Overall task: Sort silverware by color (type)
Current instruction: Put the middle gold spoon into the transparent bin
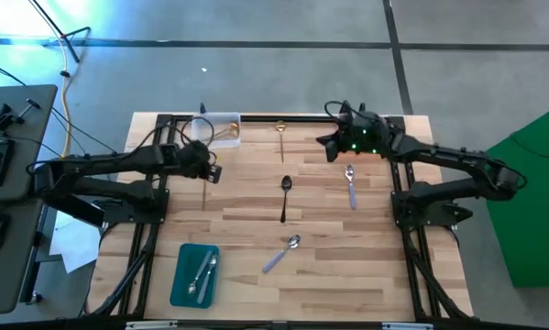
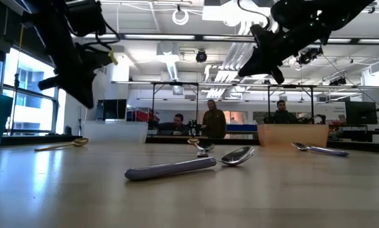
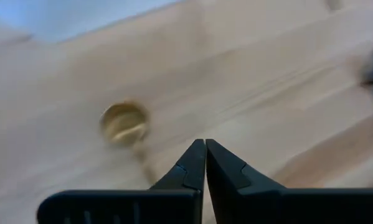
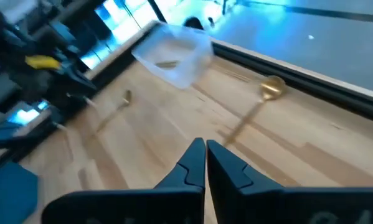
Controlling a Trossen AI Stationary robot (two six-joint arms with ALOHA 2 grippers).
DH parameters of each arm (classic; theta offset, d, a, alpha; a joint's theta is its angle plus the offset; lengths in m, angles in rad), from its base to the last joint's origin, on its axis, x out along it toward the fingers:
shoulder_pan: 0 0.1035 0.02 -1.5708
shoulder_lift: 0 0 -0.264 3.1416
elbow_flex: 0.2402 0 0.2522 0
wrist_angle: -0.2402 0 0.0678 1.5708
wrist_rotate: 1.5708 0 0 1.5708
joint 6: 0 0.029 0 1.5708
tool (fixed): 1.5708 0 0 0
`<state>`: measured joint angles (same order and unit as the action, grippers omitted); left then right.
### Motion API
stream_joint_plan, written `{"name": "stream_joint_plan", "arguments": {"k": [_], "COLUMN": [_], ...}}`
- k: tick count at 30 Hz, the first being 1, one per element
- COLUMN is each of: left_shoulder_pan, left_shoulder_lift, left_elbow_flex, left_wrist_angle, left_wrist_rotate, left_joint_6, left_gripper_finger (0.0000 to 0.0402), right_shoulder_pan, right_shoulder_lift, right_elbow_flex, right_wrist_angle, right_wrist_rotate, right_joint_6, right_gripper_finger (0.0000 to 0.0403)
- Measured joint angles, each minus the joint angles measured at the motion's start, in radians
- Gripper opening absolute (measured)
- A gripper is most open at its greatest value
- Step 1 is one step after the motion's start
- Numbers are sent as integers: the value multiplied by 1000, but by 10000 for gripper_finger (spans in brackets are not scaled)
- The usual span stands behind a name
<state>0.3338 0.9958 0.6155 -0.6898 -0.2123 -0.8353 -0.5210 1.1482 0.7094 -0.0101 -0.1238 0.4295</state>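
Spoons lie scattered on the wooden table. A gold spoon (image 1: 280, 137) lies near the far edge, and another gold spoon (image 3: 124, 122) lies flat at the left, below my left gripper (image 1: 214, 172). A black spoon (image 1: 285, 197) is in the middle. One silver spoon with a lilac handle (image 1: 350, 186) lies at the right, and another (image 1: 281, 254) lies nearer the front. My left gripper (image 3: 205, 146) is shut, empty and above the table. My right gripper (image 1: 327, 147) (image 4: 205, 146) is also shut and empty, raised at the far right.
A clear tray (image 1: 221, 128) with a gold spoon in it stands at the far left. A teal tray (image 1: 194, 273) with silver spoons lies at the near left. In the low view a tan tray (image 2: 292, 134) stands at the far side, with people in the room behind it.
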Motion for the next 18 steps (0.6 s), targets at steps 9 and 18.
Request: {"name": "stream_joint_plan", "arguments": {"k": [9,18], "left_shoulder_pan": [15,28], "left_shoulder_lift": [183,360], "left_elbow_flex": [0,0], "left_wrist_angle": [-47,-29], "left_wrist_rotate": [27,53], "left_joint_6": [-126,-112], "left_gripper_finger": [75,130], "right_shoulder_pan": [76,104], "right_shoulder_lift": [2,2], "right_elbow_flex": [-5,-4], "right_wrist_angle": [35,35], "right_wrist_rotate": [62,70], "right_joint_6": [-8,-8], "right_gripper_finger": [0,0]}}
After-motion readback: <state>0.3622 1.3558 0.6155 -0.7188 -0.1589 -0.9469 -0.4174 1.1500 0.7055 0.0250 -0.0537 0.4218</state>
